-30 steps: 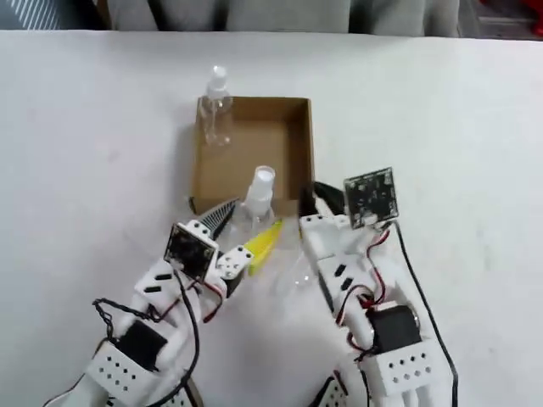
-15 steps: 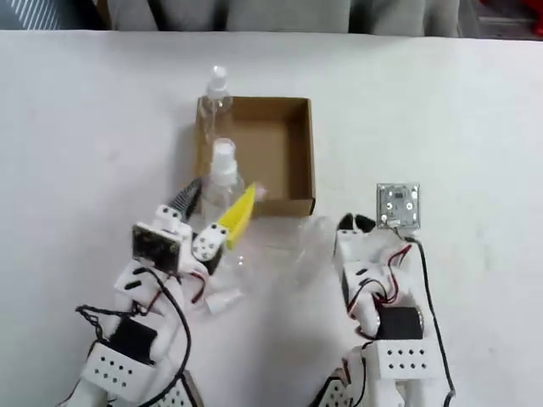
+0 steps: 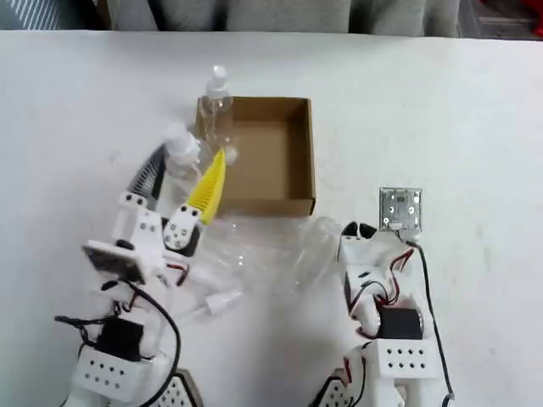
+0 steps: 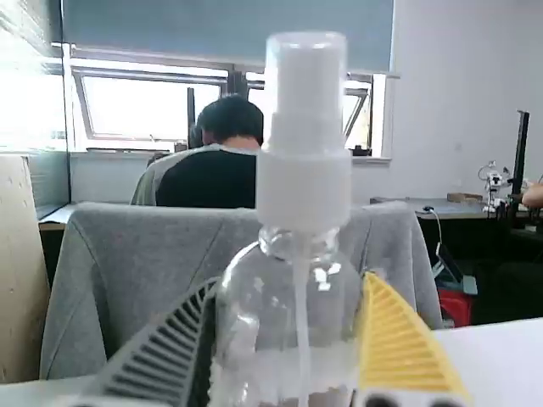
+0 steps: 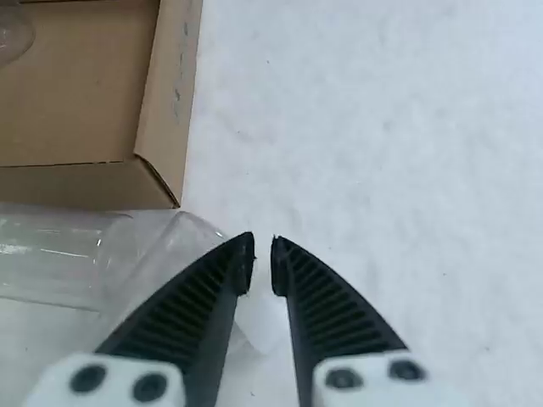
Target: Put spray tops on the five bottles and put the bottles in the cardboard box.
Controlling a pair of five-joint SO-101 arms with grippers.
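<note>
One capped bottle is pinched in the left gripper, just left of the cardboard box — another capped bottle stands at its far-left corner. Right gripper — fingers almost pressed together, holding nothing — sits beside a lying clear bottle.

Capped bottle: base cut off by the picture's edge.
Cardboard box: far walls cropped by the edge.
Clear bottles: outlines blurred, number not determined.

Brown cardboard box, yellow-and-grey left pincer
</note>
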